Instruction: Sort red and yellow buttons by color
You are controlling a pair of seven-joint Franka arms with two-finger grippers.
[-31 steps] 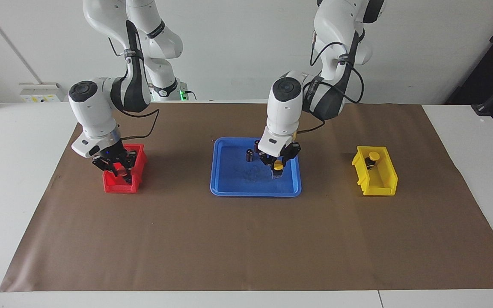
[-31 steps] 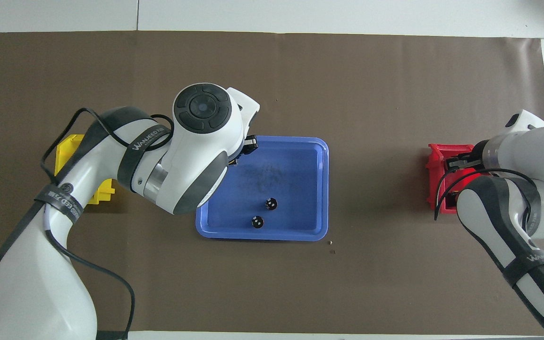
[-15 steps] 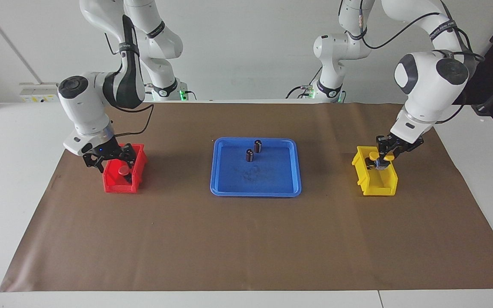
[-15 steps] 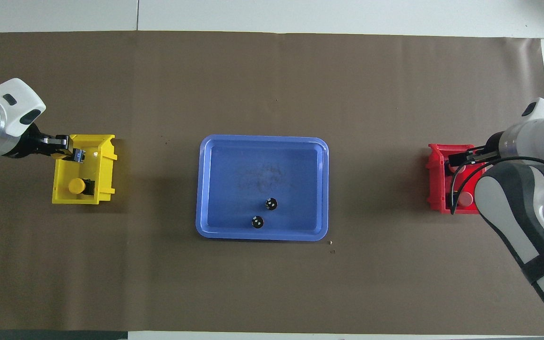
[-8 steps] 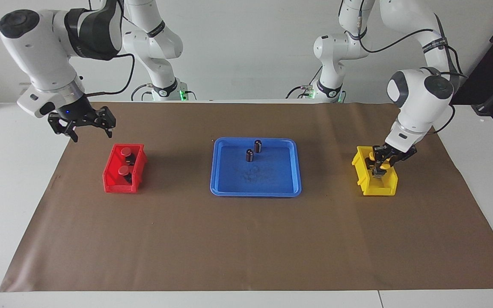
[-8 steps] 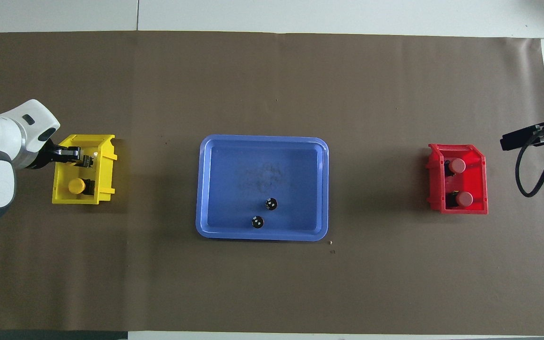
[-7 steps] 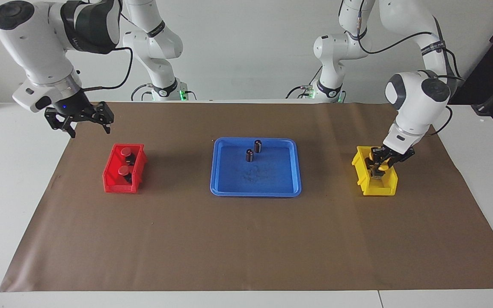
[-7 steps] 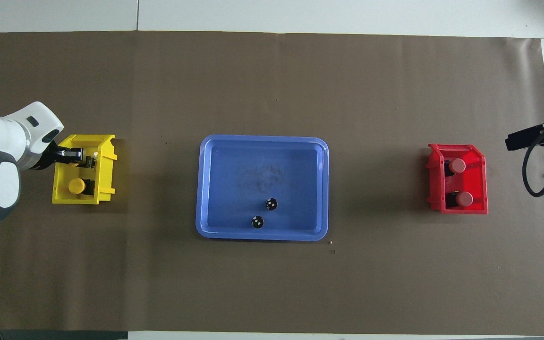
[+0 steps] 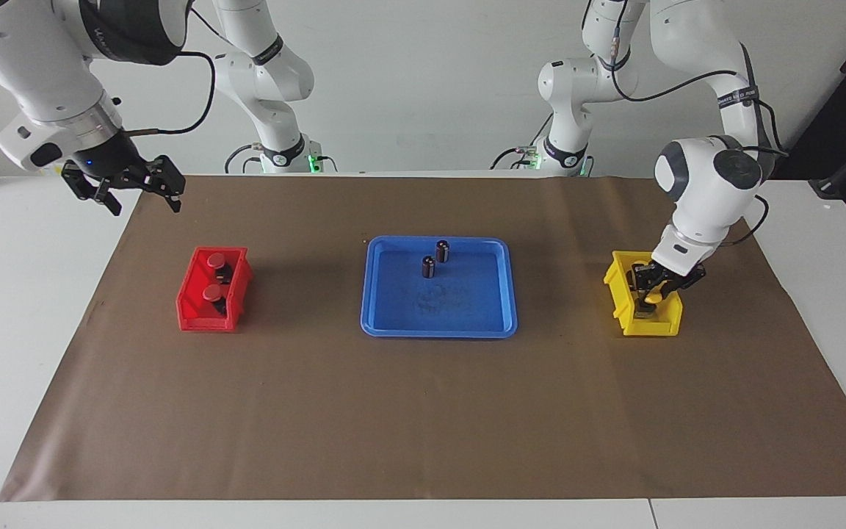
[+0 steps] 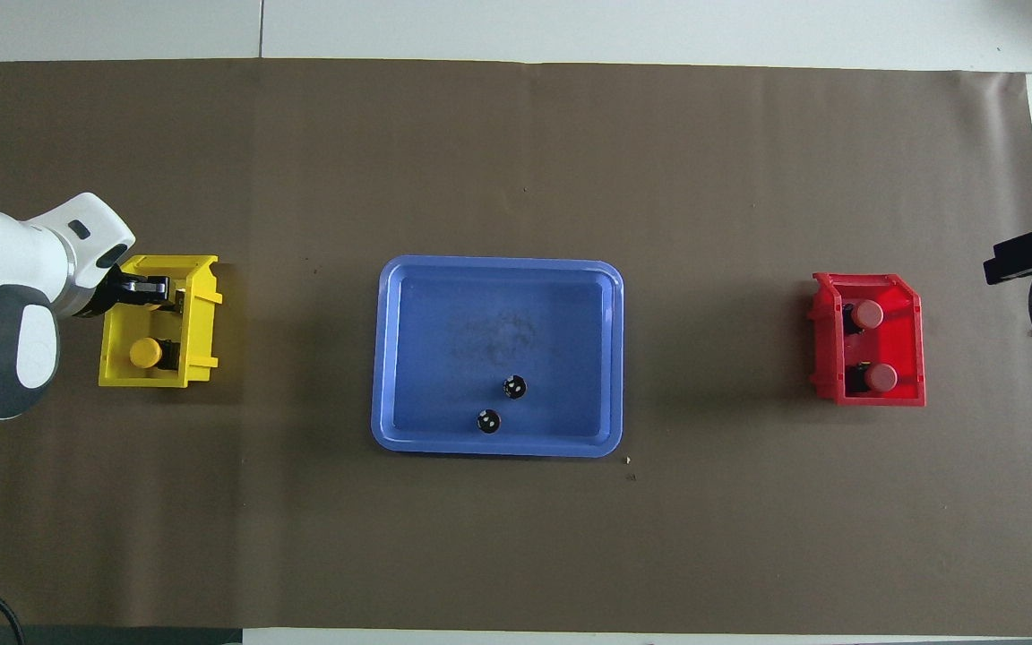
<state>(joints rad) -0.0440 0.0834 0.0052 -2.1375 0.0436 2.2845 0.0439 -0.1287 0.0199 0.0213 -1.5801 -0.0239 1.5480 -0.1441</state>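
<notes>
Two red buttons point(image 9: 215, 259) point(image 9: 211, 292) sit in the red bin point(image 9: 206, 323) toward the right arm's end; they also show in the overhead view point(image 10: 868, 313) point(image 10: 881, 377). One yellow button point(image 10: 146, 352) stands in the yellow bin point(image 10: 202, 313) at its end nearer to the robots. My left gripper point(image 9: 651, 294) is low inside the yellow bin point(image 9: 651, 328), opening to let go of the other yellow button point(image 9: 651, 298). My right gripper point(image 9: 145, 208) is open and empty, raised over the table beside the red bin.
A blue tray point(image 9: 438, 332) lies mid-table with two dark cylinders point(image 9: 443, 251) point(image 9: 429, 266) in it at the side nearer to the robots. Brown paper covers the table. In the overhead view only one finger point(image 10: 1027, 255) of the right gripper shows.
The left gripper carried a yellow button from the tray and has lowered it into the yellow bin. The right gripper let go of a red button in the red bin, then rose away open.
</notes>
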